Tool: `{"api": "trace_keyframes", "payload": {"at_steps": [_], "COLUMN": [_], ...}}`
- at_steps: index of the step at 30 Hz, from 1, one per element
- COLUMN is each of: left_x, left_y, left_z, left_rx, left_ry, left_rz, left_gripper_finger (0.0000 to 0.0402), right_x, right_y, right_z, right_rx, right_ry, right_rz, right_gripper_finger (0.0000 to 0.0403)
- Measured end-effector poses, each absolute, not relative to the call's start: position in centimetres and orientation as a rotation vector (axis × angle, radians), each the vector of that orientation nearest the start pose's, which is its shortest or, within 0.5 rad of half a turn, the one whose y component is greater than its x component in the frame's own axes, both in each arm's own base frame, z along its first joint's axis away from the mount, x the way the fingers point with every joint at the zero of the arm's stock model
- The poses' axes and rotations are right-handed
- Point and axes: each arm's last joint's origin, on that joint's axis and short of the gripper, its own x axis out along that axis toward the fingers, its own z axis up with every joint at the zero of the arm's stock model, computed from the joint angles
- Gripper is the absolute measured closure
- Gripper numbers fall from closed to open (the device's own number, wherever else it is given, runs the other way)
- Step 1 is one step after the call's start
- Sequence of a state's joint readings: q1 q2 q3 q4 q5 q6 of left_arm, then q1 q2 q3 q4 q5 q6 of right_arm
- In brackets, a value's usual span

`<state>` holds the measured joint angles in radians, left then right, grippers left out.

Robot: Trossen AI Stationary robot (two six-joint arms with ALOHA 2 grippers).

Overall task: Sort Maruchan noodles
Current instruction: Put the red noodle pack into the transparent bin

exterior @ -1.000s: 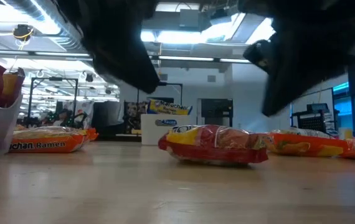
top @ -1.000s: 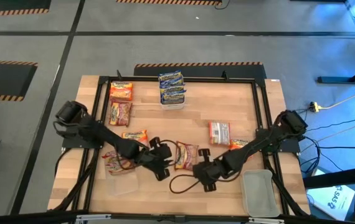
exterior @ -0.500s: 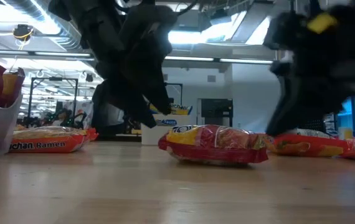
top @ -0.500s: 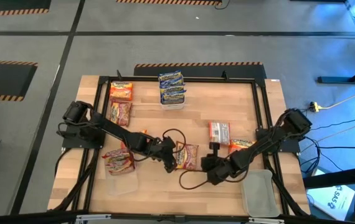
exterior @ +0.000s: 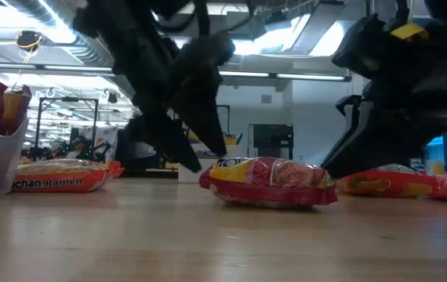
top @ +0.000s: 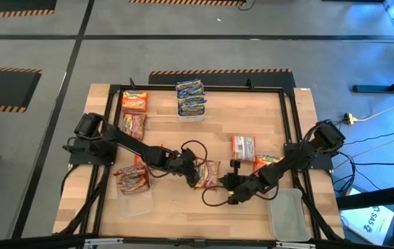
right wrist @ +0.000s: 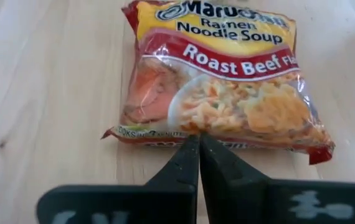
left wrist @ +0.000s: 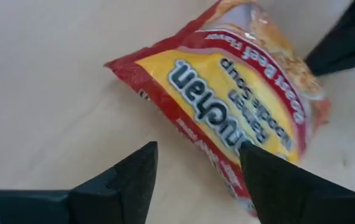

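Left wrist view shows a red noodle packet (left wrist: 240,93) flat on the desk (left wrist: 47,81), reading "Maruchan Ramen Noodle Soup"; the right wrist view adds "Roast Beef Flavor". Within the last second both arms have closed in on it at mid-desk, so a pickup looks imminent. The left hand (top: 195,173), fingers apart and empty, straddles one edge. The right hand (right wrist: 198,163), fingers pressed together and empty, points at the opposite edge.
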<state>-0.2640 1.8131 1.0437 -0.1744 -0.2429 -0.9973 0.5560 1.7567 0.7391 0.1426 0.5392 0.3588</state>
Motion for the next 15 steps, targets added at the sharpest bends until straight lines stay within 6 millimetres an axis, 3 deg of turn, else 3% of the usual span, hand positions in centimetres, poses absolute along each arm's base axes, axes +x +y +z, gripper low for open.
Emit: {"api": "trace_keyframes", "payload": {"at_steps": [5,15], "left_x": [35.3,36.6], "left_y": [-8.4,-8.4], "left_z": [13.5,13.3], "left_rx": [-0.733,-0.778], "left_ry": [0.852,0.774], "left_rz": [0.461,0.367], "left_gripper_finger": [0.016,0.0163], "right_x": [27.2,27.5], "right_y": [15.1,15.4], "right_z": [10.5,8.9], "right_rx": [-0.118,-0.115], "right_ry": [0.739,0.741], "right_rz": [-0.115,-0.108], "right_gripper_finger": [0.0402,0.0402]}}
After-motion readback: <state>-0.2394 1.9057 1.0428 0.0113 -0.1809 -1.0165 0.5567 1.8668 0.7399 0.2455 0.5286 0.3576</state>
